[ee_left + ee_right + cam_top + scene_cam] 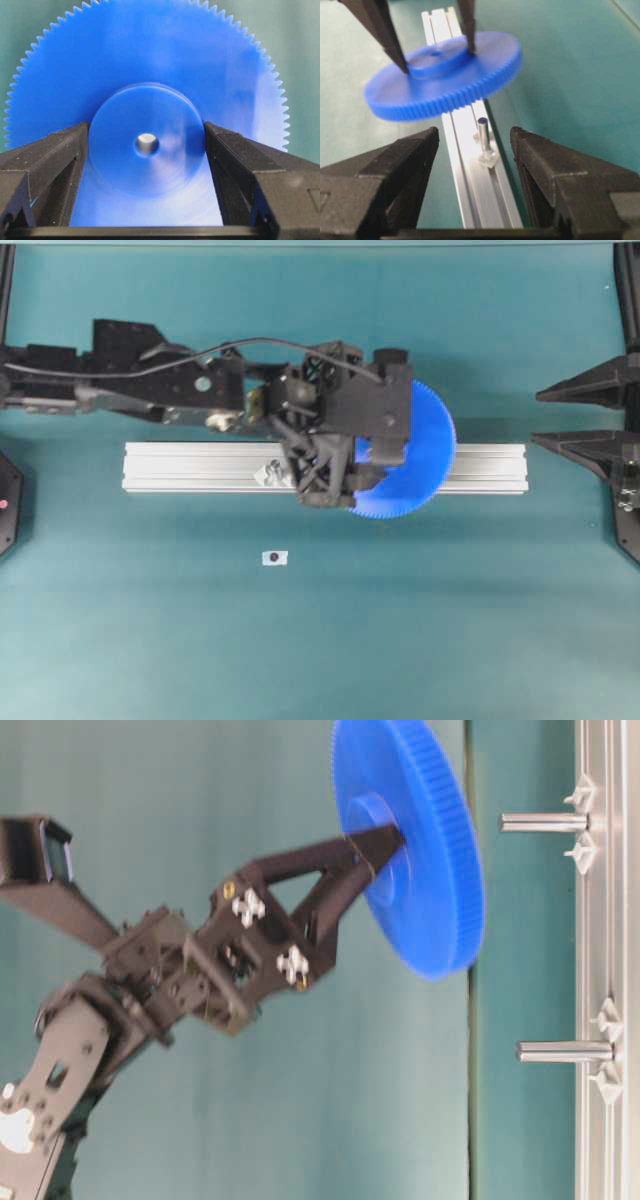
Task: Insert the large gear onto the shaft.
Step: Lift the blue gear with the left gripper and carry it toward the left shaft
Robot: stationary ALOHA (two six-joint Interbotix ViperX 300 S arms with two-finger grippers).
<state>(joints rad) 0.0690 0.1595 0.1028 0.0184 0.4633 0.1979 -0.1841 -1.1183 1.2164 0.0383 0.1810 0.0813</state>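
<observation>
With the left gripper (146, 145) clamped on the large gear (150, 65) hub (right gripper (475, 150) wide, idle), centre the bore directly above the shaft (482, 131) before lowering.

Left arm (160, 380): matte black links and brackets, with bare silvery metal at a joint near mid-length. One black cable (250, 343) arcs over the top toward the wrist. Left gripper (375, 845): black, tapering triangular fingers with open lattice framing; silvery cross-shaped fasteners and what appear to be small brass inserts on its body. Right gripper (475, 145): black, finely ridged, printed-looking wedge-shaped fingers.
</observation>
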